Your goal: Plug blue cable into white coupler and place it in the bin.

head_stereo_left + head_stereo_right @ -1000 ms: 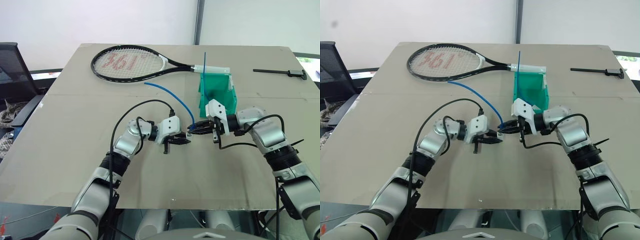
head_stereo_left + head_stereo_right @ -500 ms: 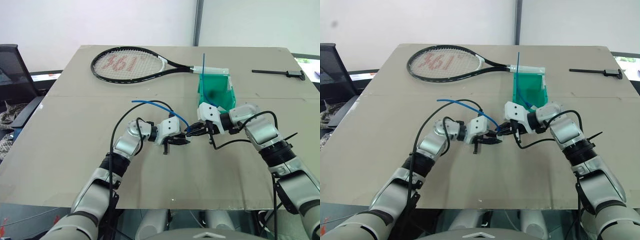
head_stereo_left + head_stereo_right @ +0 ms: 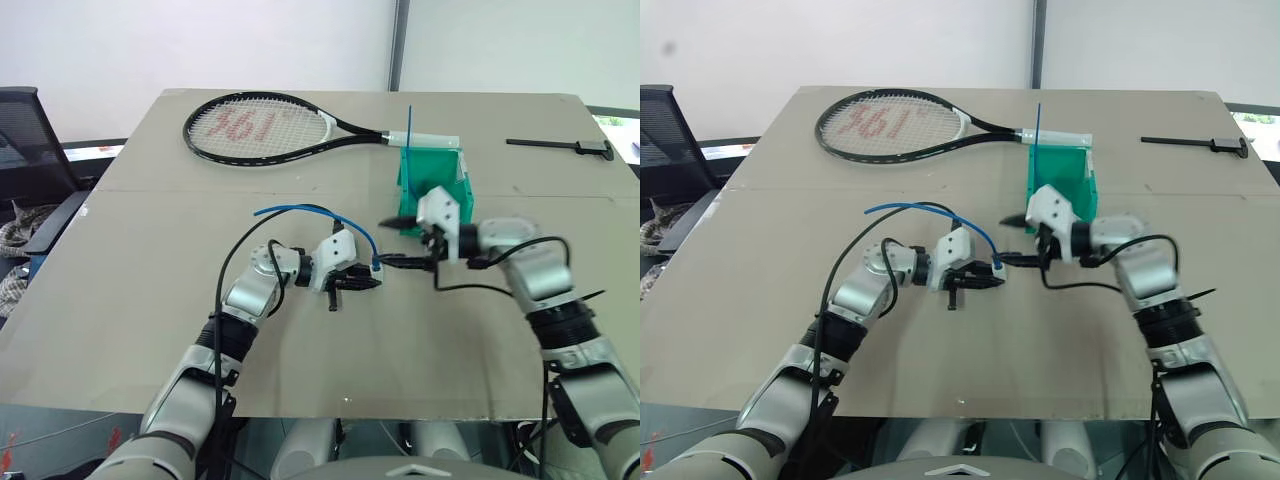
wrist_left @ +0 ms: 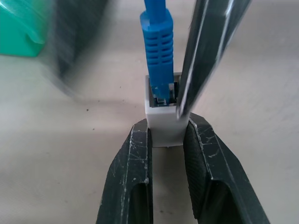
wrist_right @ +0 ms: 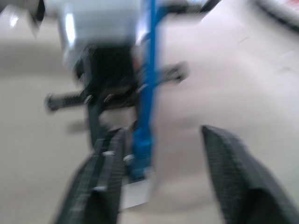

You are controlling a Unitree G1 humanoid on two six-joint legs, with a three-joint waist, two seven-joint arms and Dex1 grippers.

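Two grippers meet mid-table in the left eye view: left gripper (image 3: 375, 270) pinches the white coupler (image 3: 377, 267); the blue cable (image 3: 325, 214) arcs up and back from it. Right gripper (image 3: 392, 243) stands spread just beside, the bin (image 3: 436, 182) behind it. Left wrist view: fingers (image 4: 133, 172) clamp the coupler's sides, blue plug seated in its socket. Right wrist view: fingers (image 5: 236, 179) parted wide, the cable between them, ungripped.

One tennis racket (image 3: 262, 127), one bin (image 3: 436, 192), two blue cables (image 3: 315, 213), one white coupler (image 4: 163, 115).
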